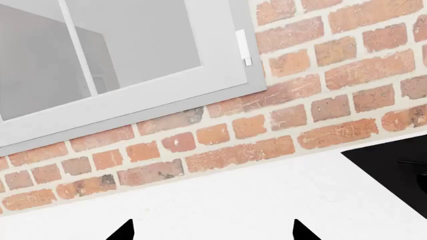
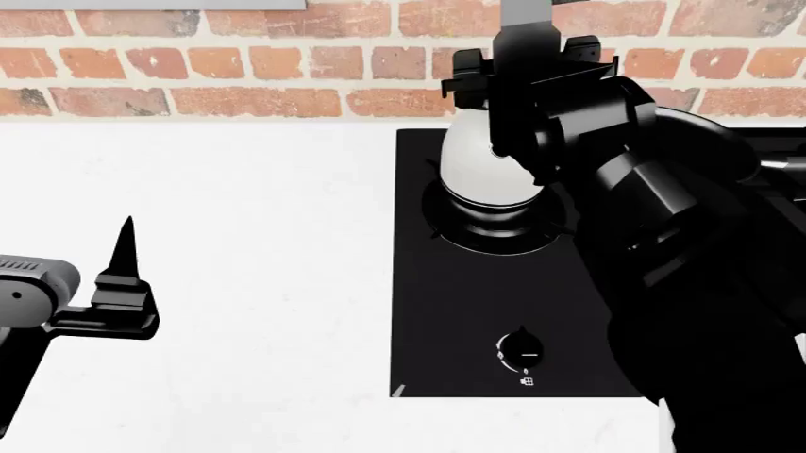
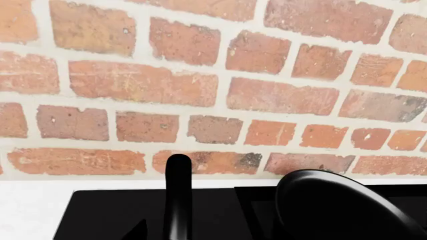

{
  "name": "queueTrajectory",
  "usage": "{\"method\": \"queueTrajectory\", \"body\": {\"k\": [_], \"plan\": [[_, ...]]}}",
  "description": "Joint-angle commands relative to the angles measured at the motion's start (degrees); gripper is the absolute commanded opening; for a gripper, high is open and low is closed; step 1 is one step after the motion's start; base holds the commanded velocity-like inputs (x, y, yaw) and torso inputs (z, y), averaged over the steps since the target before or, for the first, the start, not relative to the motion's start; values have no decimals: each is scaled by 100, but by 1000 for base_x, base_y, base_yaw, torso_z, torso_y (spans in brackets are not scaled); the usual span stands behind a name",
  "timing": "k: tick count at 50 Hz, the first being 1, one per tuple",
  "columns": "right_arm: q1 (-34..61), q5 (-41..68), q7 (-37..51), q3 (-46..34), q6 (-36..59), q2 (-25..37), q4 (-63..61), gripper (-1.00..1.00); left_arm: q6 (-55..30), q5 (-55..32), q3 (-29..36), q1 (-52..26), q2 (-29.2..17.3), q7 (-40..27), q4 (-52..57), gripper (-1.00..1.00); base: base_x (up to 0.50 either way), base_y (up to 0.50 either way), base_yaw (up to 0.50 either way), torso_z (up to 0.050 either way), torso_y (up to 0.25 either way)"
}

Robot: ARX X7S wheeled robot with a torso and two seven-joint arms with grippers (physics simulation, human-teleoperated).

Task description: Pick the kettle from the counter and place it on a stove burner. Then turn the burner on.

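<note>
Resting on the burner [image 2: 494, 231] near the brick wall [image 2: 252, 66], the kettle [image 2: 489, 170] has its handle [image 3: 177, 195] at the right gripper [image 2: 523, 66]; grip state cannot be told. Withdrawing crookedly could tip it. Left gripper [image 1: 212, 231] is open, empty, over the tabletop [image 2: 226, 236].

A simulated home kitchen is showing here. A black glass hob [image 2: 504, 311] is sitting in a white counter [image 2: 252, 236], with a brick wall [image 2: 252, 66] running at twelve o'clock and a kettle [image 2: 485, 175] standing on a burner.
</note>
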Motion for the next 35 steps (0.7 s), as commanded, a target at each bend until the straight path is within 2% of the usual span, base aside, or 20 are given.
{"method": "queueTrajectory", "body": {"k": [1, 8, 14, 27, 35], "plan": [[43, 284, -44, -299, -77, 1, 74, 100, 9, -11, -17, 4, 15, 0, -11, 100, 0, 0, 0, 0, 0], [82, 439, -73, -316, -103, 26, 77, 100, 25, 11, -29, 45, 31, 19, -16, 100, 0, 0, 0, 0, 0], [113, 1006, 342, 150, 182, 719, -1376, 100, 56, -21, -169, 151, 33, 26, -27, 100, 0, 0, 0, 0, 0], [106, 1401, 1236, 382, 663, 1555, -3059, 100, 29, -108, -173, 76, -2, -10, 47, 100, 0, 0, 0, 0, 0], [40, 1877, 2012, 582, 1123, 2313, -4825, 100, -4, -32, 26, -60, 29, -10, 10, 100, 0, 0, 0, 0, 0]]}}
